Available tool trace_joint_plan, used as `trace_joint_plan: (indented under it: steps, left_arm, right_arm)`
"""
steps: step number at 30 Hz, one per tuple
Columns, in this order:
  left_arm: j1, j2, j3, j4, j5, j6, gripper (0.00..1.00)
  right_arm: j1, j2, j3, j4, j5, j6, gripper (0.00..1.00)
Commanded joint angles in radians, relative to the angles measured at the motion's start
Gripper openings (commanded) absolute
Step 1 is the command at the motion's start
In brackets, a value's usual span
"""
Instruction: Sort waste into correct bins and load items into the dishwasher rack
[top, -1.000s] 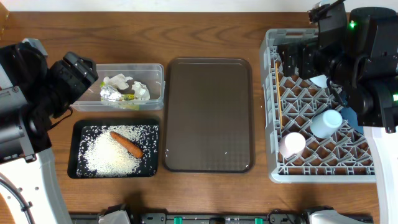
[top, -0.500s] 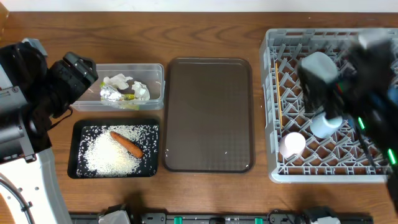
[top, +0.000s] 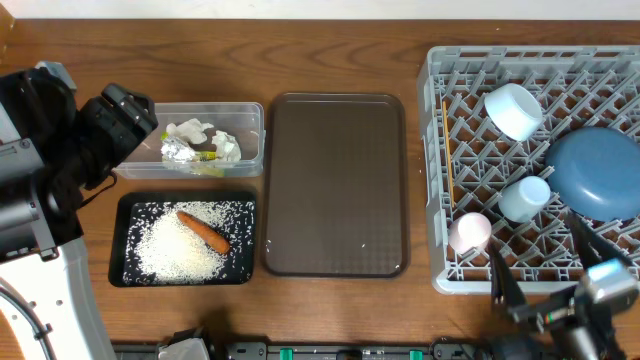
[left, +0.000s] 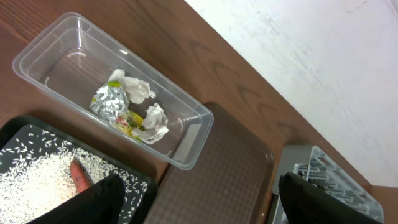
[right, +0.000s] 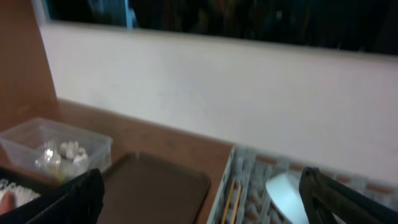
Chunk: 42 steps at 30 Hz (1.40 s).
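Lying diagonal in black tray: carrot; left tool, right tool apart.

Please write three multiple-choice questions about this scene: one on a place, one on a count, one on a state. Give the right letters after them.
1. Where does the carrot lie?
A. in the tub
B. in the black tray
C. in the rack

2. How many cups stand in the rack?
A. one
B. two
C. three

3. How is the right gripper?
A. open, holding nothing
B. shut on a cup
C. shut on the plate

Answers:
1 B: the carrot rests on the rice in the black tray.
2 C: a white cup, a light blue cup and a pink cup are there.
3 A: its fingers stand wide apart with nothing between them.
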Motion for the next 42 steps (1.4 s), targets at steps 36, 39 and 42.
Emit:
trace_joint_plan:
  steps: [36, 39, 42]
  left_arm:
    - [0.004, -0.002, 0.005, -0.002, -0.008, 0.014, 0.82]
    - [0.004, -0.001, 0.005, -0.002, -0.008, 0.014, 0.82]
    - [0.005, -0.002, 0.005, -0.002, -0.008, 0.013, 0.82]
  right_arm:
    - [-0.033, -0.169, -0.862, 0.739, 0.140, 0.140, 0.99]
    - [-0.039, -0.169, -0.862, 0.679, 0.140, 0.081, 0.99]
    - [-0.068, -0.169, -0.862, 0.610, 0.141, 0.050, 0.99]
